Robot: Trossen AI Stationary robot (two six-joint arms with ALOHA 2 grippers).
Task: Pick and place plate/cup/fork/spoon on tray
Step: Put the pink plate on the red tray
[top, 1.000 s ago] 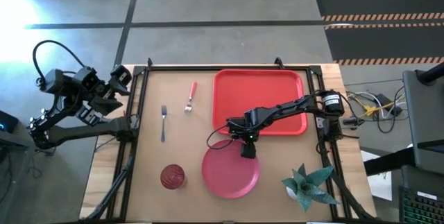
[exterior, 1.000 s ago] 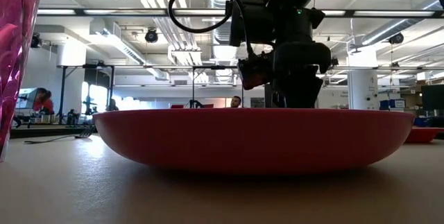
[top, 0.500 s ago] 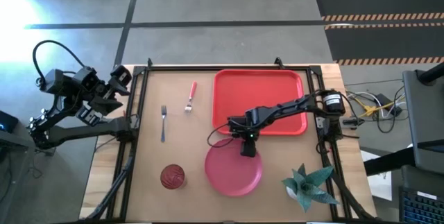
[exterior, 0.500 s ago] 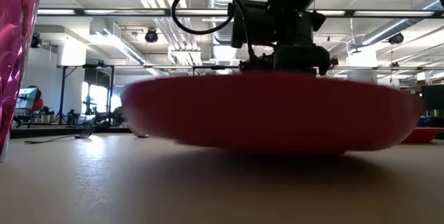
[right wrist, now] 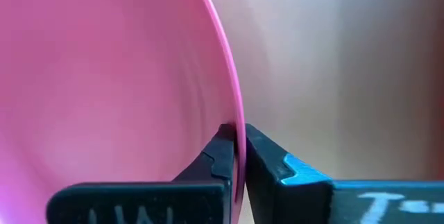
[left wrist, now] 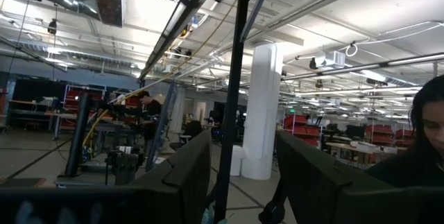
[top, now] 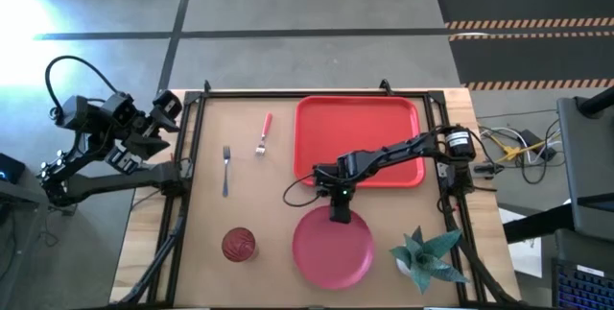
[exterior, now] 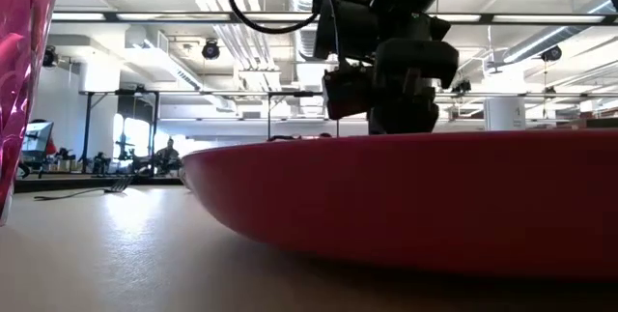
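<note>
The right tool (top: pixel 338 213) pinches the plate (top: pixel 332 248) by its upper rim (tray (top: pixel 359 120) lies directly above, toward frame top).

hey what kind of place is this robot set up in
Most likely a robotics lab in an industrial hall: exposed ceiling ducts overhead, hazard-striped floor mats beside the framed table, and a person at workstations behind.
</note>
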